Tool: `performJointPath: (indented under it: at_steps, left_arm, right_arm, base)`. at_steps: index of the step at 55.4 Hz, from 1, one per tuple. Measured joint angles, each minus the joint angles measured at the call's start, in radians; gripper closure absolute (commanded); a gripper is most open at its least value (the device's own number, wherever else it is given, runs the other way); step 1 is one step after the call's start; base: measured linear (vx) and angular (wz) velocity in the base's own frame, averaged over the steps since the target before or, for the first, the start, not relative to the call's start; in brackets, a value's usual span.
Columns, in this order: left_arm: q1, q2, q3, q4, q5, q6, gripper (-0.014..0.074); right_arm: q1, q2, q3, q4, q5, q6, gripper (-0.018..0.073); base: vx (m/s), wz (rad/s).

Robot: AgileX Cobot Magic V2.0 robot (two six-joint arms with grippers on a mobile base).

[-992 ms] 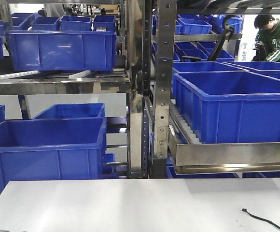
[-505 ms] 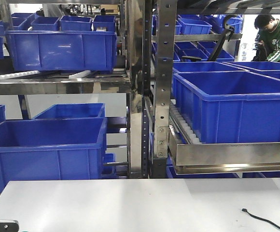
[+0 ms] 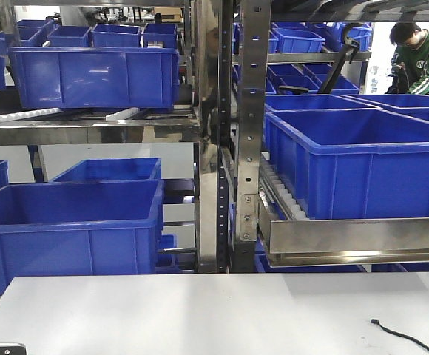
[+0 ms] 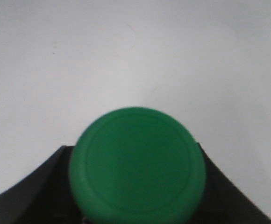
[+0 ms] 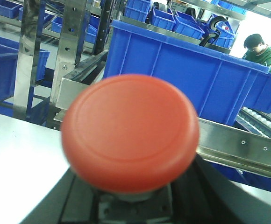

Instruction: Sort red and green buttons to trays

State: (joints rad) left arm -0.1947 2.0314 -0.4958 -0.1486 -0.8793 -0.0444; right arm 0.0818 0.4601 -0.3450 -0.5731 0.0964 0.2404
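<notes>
In the left wrist view a round green button (image 4: 136, 158) fills the lower middle of the frame, with the black jaws of my left gripper (image 4: 136, 200) on either side of it, above the bare white table (image 4: 135, 56). In the right wrist view a round red button (image 5: 130, 130) sits the same way in my right gripper (image 5: 133, 196), lifted above the table and facing the racks. The front view shows only a dark corner of the left arm (image 3: 0, 348) at the bottom left edge. No sorting trays are in view.
Behind the white table (image 3: 214, 310) stand steel racks (image 3: 244, 148) loaded with blue plastic bins (image 3: 70, 229), (image 3: 362, 163). A thin black cable (image 3: 403, 336) lies on the table at the right. A person in green (image 3: 418, 55) is at the far right.
The dark part of the left arm at the bottom left of the front view came up into sight, then dropped slightly. Nothing else has moved.
</notes>
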Motion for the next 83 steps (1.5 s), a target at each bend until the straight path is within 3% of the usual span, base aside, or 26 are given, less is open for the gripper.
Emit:
performJointPath:
  at_steps: [8, 20, 27, 39, 53, 62, 74, 83]
  left_arm:
    - [0.000, 0.000, 0.000, 0.000, 0.000, -0.002, 0.0606]
    - [0.000, -0.029, 0.000, 0.050, 0.052, -0.033, 0.0601]
    - [0.000, -0.122, 0.000, 0.173, 0.151, -0.075, 0.0602]
    - [0.000, -0.364, 0.004, 0.332, 0.313, -0.221, 0.0598]
    - [0.000, -0.719, 0.012, 0.510, 0.615, -0.342, 0.0598]
    - [-0.012, -0.959, 0.012, 0.538, 0.843, -0.390, 0.0598]
    - [-0.056, -1.247, 0.015, 0.538, 1.100, -0.395, 0.0598]
    - [-0.062, -1.399, 0.015, 0.538, 1.173, -0.395, 0.0598]
  right_arm:
    - [0.000, 0.000, 0.000, 0.000, 0.000, 0.000, 0.0568]
    - [0.000, 0.000, 0.000, 0.000, 0.000, 0.000, 0.0568]
    - [0.000, 0.000, 0.000, 0.000, 0.000, 0.000, 0.0568]
    - [0.000, 0.000, 0.000, 0.000, 0.000, 0.000, 0.0568]
    - [0.000, 0.000, 0.000, 0.006, 0.003, 0.008, 0.0568]
    - [0.000, 0.000, 0.000, 0.070, 0.041, 0.008, 0.0568]
    - [0.000, 0.000, 0.000, 0.200, 0.132, 0.008, 0.0568]
    - [0.000, 0.000, 0.000, 0.217, 0.137, 0.008, 0.0568]
  base:
    - [0.00, 0.00]
    - [0.00, 0.00]
    - [0.00, 0.00]
    - [0.00, 0.00]
    - [0.00, 0.00]
    - [0.00, 0.00]
    - [0.00, 0.00]
    - [0.00, 0.00]
